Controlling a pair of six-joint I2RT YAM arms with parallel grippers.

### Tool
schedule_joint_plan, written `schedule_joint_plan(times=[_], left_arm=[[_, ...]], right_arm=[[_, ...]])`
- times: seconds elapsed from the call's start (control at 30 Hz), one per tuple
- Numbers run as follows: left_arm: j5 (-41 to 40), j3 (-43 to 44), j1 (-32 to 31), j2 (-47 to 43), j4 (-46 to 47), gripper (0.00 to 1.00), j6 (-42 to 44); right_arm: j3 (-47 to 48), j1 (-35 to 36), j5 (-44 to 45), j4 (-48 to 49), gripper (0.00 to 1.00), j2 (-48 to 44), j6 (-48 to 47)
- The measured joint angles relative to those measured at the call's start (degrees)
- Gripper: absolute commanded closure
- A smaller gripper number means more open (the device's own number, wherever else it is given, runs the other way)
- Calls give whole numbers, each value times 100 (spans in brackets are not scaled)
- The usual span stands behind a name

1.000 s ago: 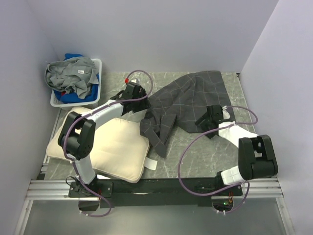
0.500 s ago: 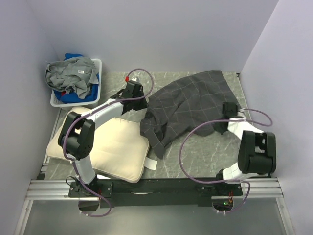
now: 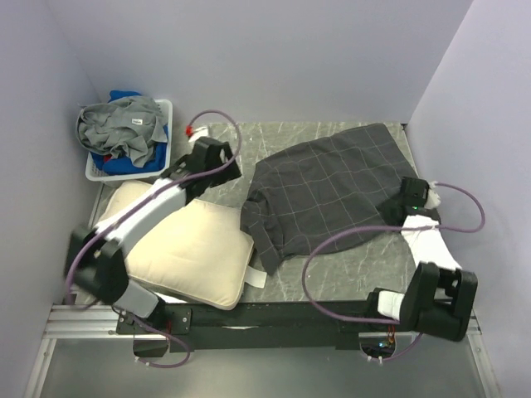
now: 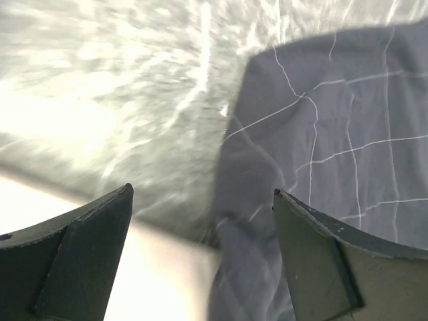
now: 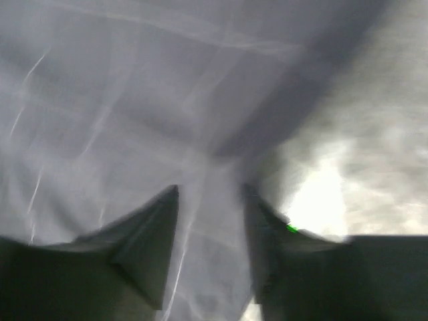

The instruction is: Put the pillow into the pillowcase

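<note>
Top external view, table (image 3: 348, 269): grey, with the cloth things lying on it.
Pillowcase (image 3: 332, 186): spread flat at the back right, 1 end bunched just beside the pillow.
Pillow (image 3: 182, 249): front left, fully outside the case.
Left gripper (image 4: 202, 194): fingers spread wide, holding nothing, over the case's edge.
Right gripper (image 5: 210, 190): at the case's right edge; too blurry to tell if it pinches.
Risk: the case looks shut, so a pushed pillow may just shove the cloth away.

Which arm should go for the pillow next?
Left, probably. The left hand is open and empty near the pillow; the right hand is at the far right edge of the pillowcase.
</note>
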Motion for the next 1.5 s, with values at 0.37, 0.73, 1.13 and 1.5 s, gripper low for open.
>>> schedule_joint_plan(times=[0.37, 0.73, 1.13, 1.5], left_arm=[[-564, -2048, 33, -2428, -105, 7, -448], [-365, -3318, 35, -3626, -387, 6, -791], [-278, -3307, -570, -3451, -348, 5, -695], [-1224, -2328, -2208, -1703, -509, 1, -463]], right_arm=[[146, 4218, -791, 979, 22, -1078, -1198], [2033, 6614, -979, 1196, 29, 1497, -2846], [2409, 6172, -289, 490, 88, 1937, -2664], [1167, 4627, -835, 723, 93, 1003, -2092]])
